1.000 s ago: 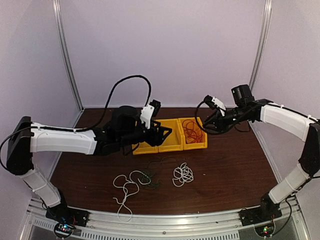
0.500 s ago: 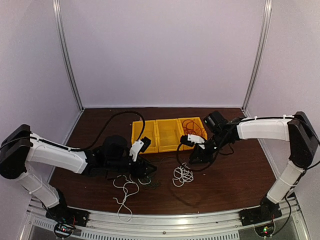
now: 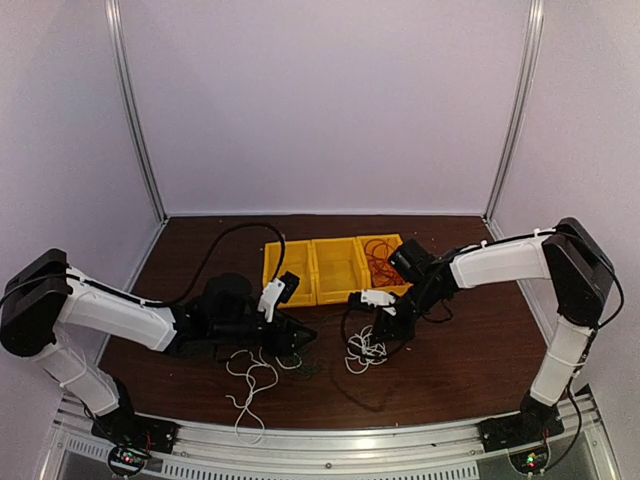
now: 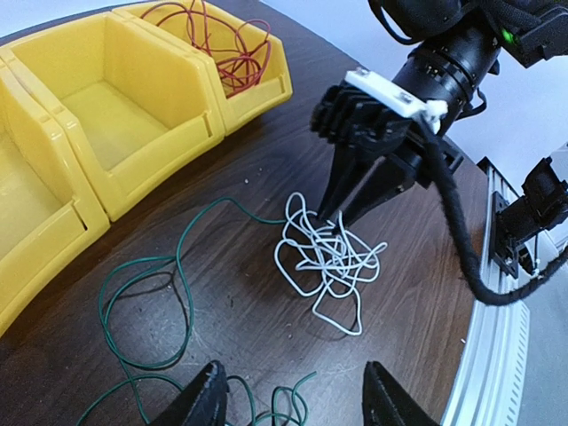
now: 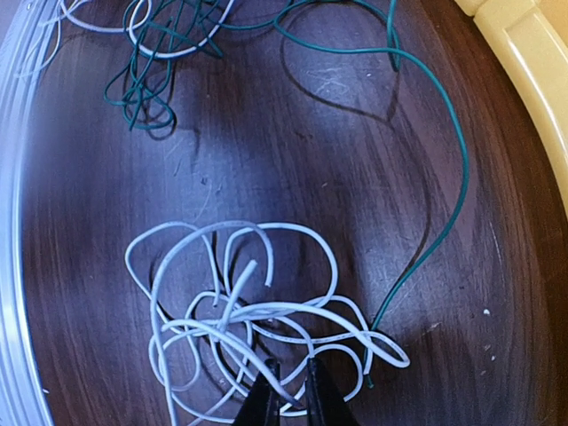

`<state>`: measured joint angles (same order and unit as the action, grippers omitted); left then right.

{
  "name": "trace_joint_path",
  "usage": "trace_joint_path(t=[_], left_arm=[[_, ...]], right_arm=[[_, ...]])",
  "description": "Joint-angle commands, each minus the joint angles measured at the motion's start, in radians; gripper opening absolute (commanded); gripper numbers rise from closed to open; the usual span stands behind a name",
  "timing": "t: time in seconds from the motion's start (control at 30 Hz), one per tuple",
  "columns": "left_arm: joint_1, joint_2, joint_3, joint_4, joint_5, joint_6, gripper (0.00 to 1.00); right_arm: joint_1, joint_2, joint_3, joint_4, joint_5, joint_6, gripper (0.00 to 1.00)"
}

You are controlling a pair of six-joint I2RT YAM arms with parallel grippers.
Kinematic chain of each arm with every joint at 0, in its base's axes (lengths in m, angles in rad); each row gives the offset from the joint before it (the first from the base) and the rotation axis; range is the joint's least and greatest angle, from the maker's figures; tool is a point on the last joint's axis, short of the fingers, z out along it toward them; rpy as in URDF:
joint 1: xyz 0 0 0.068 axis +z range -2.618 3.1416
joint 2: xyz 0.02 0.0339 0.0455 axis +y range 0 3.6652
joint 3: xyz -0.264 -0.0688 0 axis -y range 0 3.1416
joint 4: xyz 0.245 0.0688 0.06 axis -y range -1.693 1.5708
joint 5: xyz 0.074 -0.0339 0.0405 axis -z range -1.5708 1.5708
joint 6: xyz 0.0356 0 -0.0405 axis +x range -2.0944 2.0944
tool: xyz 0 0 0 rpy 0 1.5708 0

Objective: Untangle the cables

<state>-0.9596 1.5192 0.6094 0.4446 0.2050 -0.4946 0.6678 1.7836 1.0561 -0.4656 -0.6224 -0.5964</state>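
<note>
A tangle of white cable (image 3: 366, 348) lies on the brown table, also in the left wrist view (image 4: 333, 262) and the right wrist view (image 5: 248, 328). My right gripper (image 3: 380, 331) is down on its far edge, with its narrow jaws (image 5: 288, 395) shut on a white strand; it also shows in the left wrist view (image 4: 335, 206). A green cable (image 4: 142, 302) loops from beside that tangle (image 5: 444, 177) to the left. My left gripper (image 3: 300, 338) is open and empty, low over the green loops (image 4: 293, 404). A longer white cable (image 3: 250, 375) lies at the front left.
Three joined yellow bins (image 3: 335, 272) stand behind the cables; the right one holds red cables (image 3: 381, 258), seen also in the left wrist view (image 4: 222, 40). A green and white knot (image 5: 160, 44) lies near the table's front rail. The bin corner (image 5: 532, 53) is close to my right arm.
Both arms came down from the bins to the table. The right gripper moved forward and left onto the white tangle and closed on a strand. The left gripper settled low over the green cable.
</note>
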Motion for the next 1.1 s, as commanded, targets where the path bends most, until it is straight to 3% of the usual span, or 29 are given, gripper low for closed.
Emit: trace_joint_path(t=[0.0, 0.27, 0.47, 0.63, 0.83, 1.07], left_arm=[[-0.006, 0.017, -0.006, 0.088, -0.013, -0.012, 0.53], [-0.061, 0.085, 0.053, 0.299, -0.028, 0.074, 0.63], [-0.078, 0.224, 0.177, 0.492, 0.014, 0.093, 0.67], [-0.084, 0.368, 0.300, 0.599, -0.043, 0.112, 0.66], [-0.085, 0.459, 0.326, 0.655, -0.113, 0.156, 0.25], [-0.085, 0.453, 0.225, 0.694, -0.088, 0.150, 0.10]], right_arm=[[0.008, 0.004, 0.034, 0.024, 0.010, 0.020, 0.03], [0.008, -0.207, 0.187, -0.170, -0.069, -0.001, 0.00], [0.009, -0.257, 0.295, -0.248, -0.110, 0.047, 0.00], [0.008, -0.270, 0.367, -0.279, -0.158, 0.069, 0.00], [-0.012, -0.296, 0.453, -0.306, -0.174, 0.088, 0.00], [-0.198, -0.345, 0.554, -0.183, -0.296, 0.207, 0.00]])
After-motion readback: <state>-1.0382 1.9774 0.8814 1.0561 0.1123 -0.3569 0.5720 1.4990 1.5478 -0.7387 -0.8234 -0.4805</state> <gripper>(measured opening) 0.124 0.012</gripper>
